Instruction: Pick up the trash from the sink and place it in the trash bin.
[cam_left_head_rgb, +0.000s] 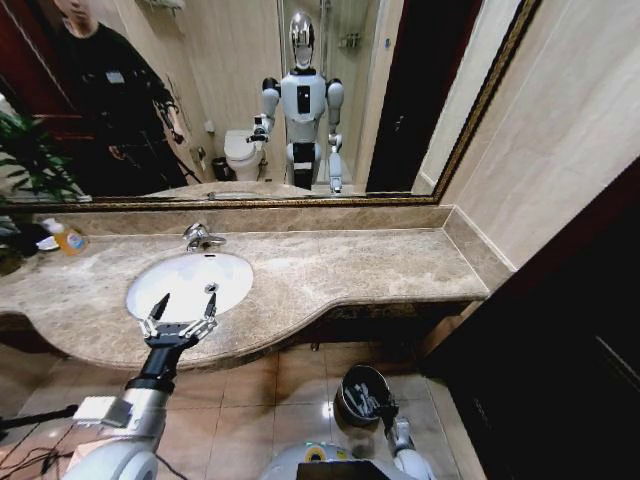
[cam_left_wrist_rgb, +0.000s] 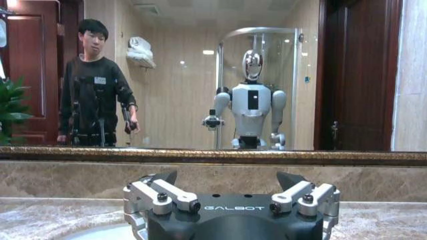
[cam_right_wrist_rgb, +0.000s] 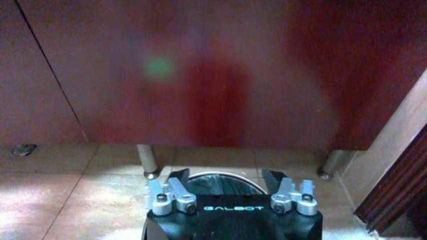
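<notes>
Head view: left pincer (cam_left_head_rgb: 184, 309) spread wide, empty, above sink (cam_left_head_rgb: 232, 276); right pincer (cam_left_head_rgb: 371, 398) apart over trash bin (cam_left_head_rgb: 347, 392).

mirror (cam_left_head_rgb: 200, 100) gilt-framed | walls beige tile | floor (cam_left_head_rgb: 290, 390) tan tile | door (cam_left_head_rgb: 560, 340) dark wood

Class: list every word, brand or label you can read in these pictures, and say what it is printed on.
"GALBOT" on the left gripper body, left wrist view.
"GALBOT" on the right gripper body, right wrist view.
The orange bottle label on the countertop: too small to read.
</notes>
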